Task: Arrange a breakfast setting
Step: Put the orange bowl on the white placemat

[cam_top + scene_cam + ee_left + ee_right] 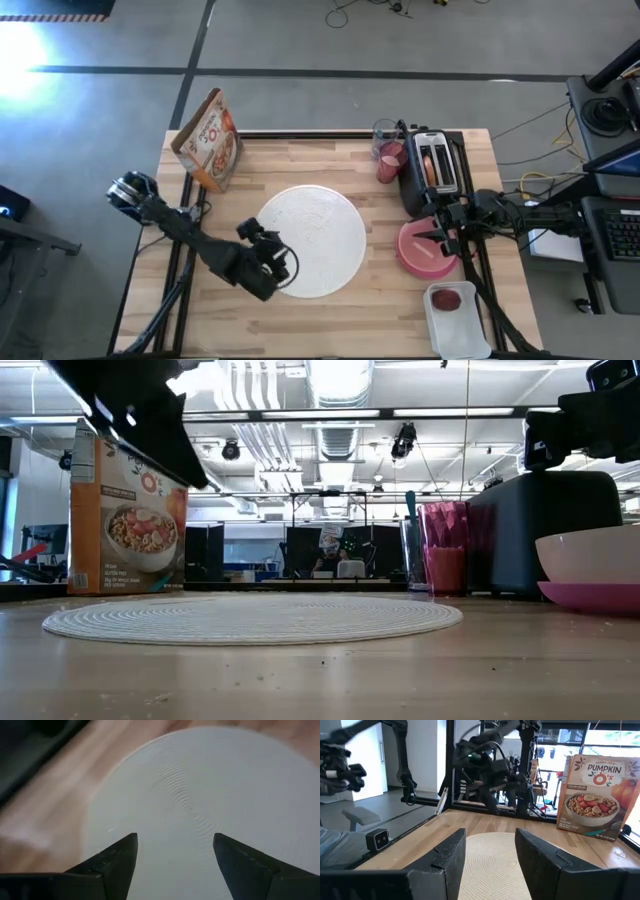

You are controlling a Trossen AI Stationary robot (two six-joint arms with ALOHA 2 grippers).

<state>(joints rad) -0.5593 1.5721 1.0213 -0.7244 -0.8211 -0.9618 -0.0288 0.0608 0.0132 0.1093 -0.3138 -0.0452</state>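
Hovering over the lower-left rim of the large white round disc [312, 240], the left gripper [268, 262] has its fingers spread wide with nothing between them; the left wrist view shows the two dark fingers [117, 857] apart above the disc's woven ridged surface. The disc lies flat at the centre of the wooden table [250, 330] in the high view. At the upper left of the table stands the cereal [210, 140] box, upright. At the upper right, the pink tumbler [390, 160] stands just beside the black toaster [432, 170], which has a bagel [431, 165] half in a slot. Below the toaster in the high view sits the translucent peach bowl [428, 248] on the small magenta plate [408, 262]. The right gripper [440, 235] hangs above the bowl's upper edge, its fingers [447, 857] partly open and empty in the right wrist view. At the lower right corner of the table, the white rectangular tray [458, 320] holds the small red fruit [449, 299]. In the low view the bowl and plate show at the right edge, the tumbler and toaster behind them
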